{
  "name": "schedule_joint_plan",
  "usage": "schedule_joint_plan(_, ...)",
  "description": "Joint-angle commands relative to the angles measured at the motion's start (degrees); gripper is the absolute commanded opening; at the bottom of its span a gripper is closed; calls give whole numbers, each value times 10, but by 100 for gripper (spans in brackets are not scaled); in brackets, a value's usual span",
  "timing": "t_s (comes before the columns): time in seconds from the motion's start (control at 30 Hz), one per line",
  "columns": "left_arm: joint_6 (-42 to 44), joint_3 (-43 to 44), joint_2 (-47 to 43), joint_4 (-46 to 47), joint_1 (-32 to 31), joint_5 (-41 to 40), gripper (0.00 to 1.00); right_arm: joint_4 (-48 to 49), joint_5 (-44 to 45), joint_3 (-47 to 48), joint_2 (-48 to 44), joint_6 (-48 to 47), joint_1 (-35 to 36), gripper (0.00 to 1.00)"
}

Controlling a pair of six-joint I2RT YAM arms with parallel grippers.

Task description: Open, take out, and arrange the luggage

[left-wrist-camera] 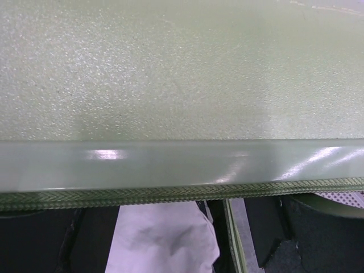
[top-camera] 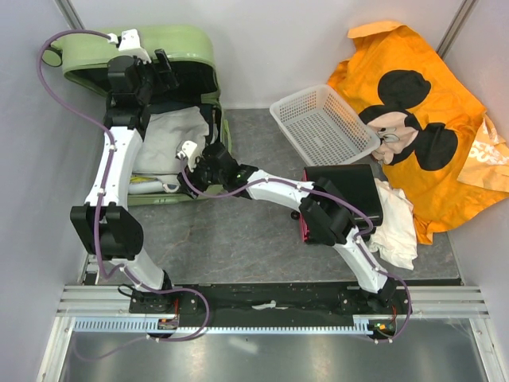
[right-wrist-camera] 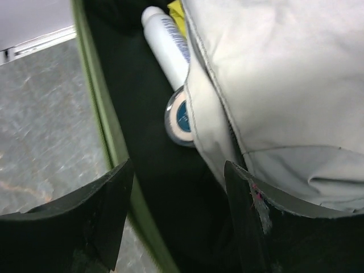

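Luggage (top-camera: 179, 44): pale green hard shell, lying open at the far left of the table (top-camera: 238, 239), with the lid tilted up toward the back wall and the black-lined lower half facing up.
Contents: a grey garment (top-camera: 171, 131) fills most of the lower half; a white tube (right-wrist-camera: 165, 40) and a small round tin (right-wrist-camera: 181, 116) lie beside it against the near wall.
Left gripper (top-camera: 151, 76): up at the lid's rim with jaws wide. Its own camera shows mostly shell and zipper tape, and it does not grip the lid but at most props it.
Right gripper (right-wrist-camera: 176, 168): fingers spread, low at the near edge. One finger is outside the green wall and the other is inside against the garment.
Risk, lid: if the left arm slips off the rim, the lid could drop onto the right arm.
Risk, grasp: closing as it stands, the right gripper would likely pinch the wall or lining rather than the fabric.
Risk, drag: lifting the garment could sweep the tube and tin out, and the tube would probably roll.
Surface: a grey mottled mat, flat and matte.
Room: pale walls (top-camera: 278, 48) enclose the cell. A white mesh basket (top-camera: 318, 127), a black box (top-camera: 350, 187), an orange cartoon-print cloth (top-camera: 429, 87) and a white cloth (top-camera: 398, 227) crowd the right side.
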Motion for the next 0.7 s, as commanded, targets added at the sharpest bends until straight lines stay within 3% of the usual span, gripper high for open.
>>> schedule_joint_plan(0.0, 51, 47, 9, 26, 19, -36, 88, -97, -146, -77, -38, 11, 46, 74)
schedule_joint_plan(0.37, 39, 95, 44, 25, 19, 3, 90, -64, -179, -138, -71, 53, 56, 73)
schedule_joint_plan(0.67, 15, 84, 43, 27, 19, 26, 90, -69, -187, -162, -123, 49, 68, 71)
